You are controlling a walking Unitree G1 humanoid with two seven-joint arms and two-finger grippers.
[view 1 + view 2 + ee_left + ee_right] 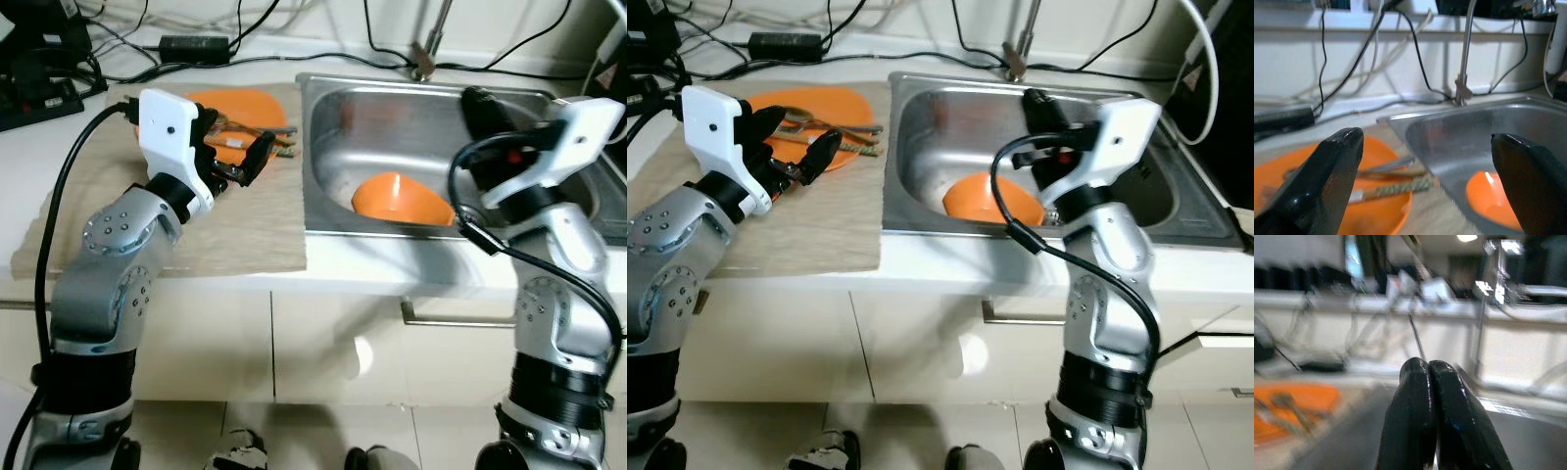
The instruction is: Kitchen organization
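Desk: white desk (196, 279) under a beige mat (216, 235), cables along the wall.
Sink: steel sink (411, 117) holding an orange bowl (397, 199).
Plate: orange plate (813, 106) with cutlery (838, 137) on the mat.
Left gripper (240, 162): jaws open above the mat.
Right gripper (1432, 396): jaws closed, empty, over the sink.

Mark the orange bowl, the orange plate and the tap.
orange bowl (397, 199), left eye view, on its outer wall.
orange plate (240, 103), left eye view, on its bare far part.
tap (1464, 58), left wrist view, on its upright pipe.
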